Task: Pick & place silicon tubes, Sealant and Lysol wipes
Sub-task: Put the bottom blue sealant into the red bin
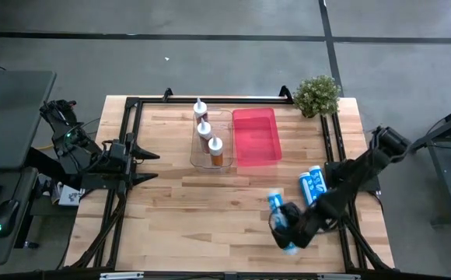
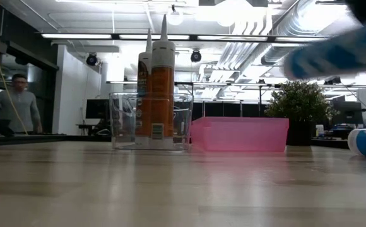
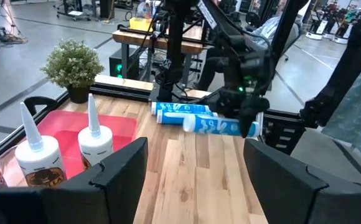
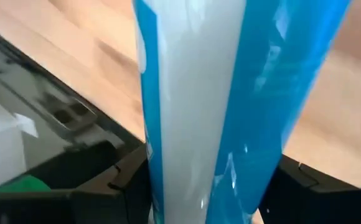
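Pincer work first: our right pincer is clamped around 1 blue-and-white tube, holding it lifted off the worktop near the front right, while 2 more blue-and-white tubes lie side by side just behind it by the right rail. Our left pincer hangs at the worktop's left side with its fingers spread and nothing between them. We see 3 sealant cartridges standing upright in a clear bin, touching a pink tray, with a small potted plant at the back right corner.
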